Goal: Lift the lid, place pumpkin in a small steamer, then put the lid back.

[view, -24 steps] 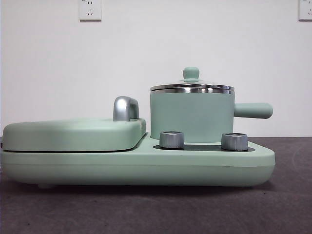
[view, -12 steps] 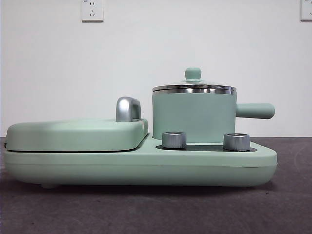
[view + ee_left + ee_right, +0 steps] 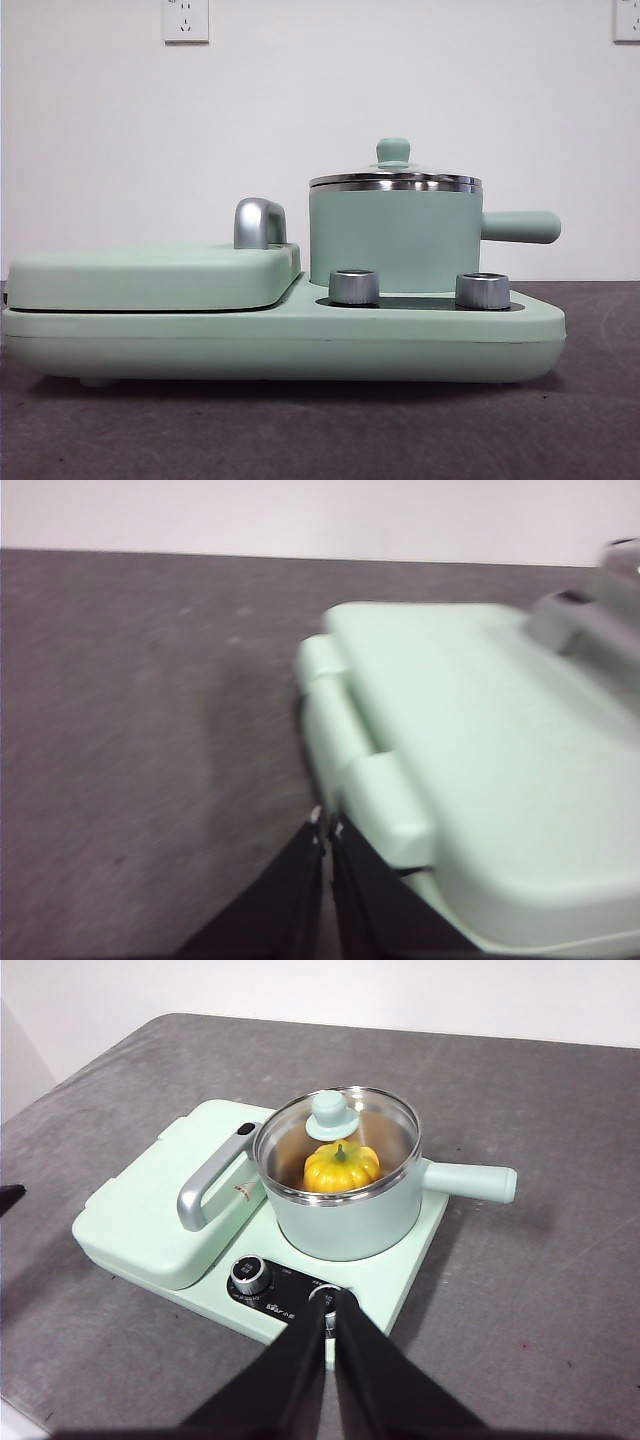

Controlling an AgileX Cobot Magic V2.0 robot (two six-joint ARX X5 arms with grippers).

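The small steamer (image 3: 392, 238) (image 3: 350, 1215), a mint-green pot with a straight side handle, stands on the right of the cooker base. The lid (image 3: 394, 178) (image 3: 336, 1140), with its silver rim and mint-green knob, sits closed on it. Through the lid's glass the yellow-orange pumpkin (image 3: 340, 1166) shows inside the pot; it is hidden in the front view. My right gripper (image 3: 330, 1307) is shut and empty, above and in front of the cooker. My left gripper (image 3: 326, 825) is shut and empty, beside the flat cover's corner.
The mint-green cooker base (image 3: 290, 345) (image 3: 390, 1290) carries a flat wide cover (image 3: 150, 275) (image 3: 480, 770) with a chrome handle (image 3: 257, 222) (image 3: 205, 1190) and two silver dials (image 3: 353, 286). Dark grey table (image 3: 540, 1300) surrounds it. A white wall stands behind.
The front view wobbles by a few pixels between frames; the cooker, steamer and lid stay where they are. No arm enters the front view.
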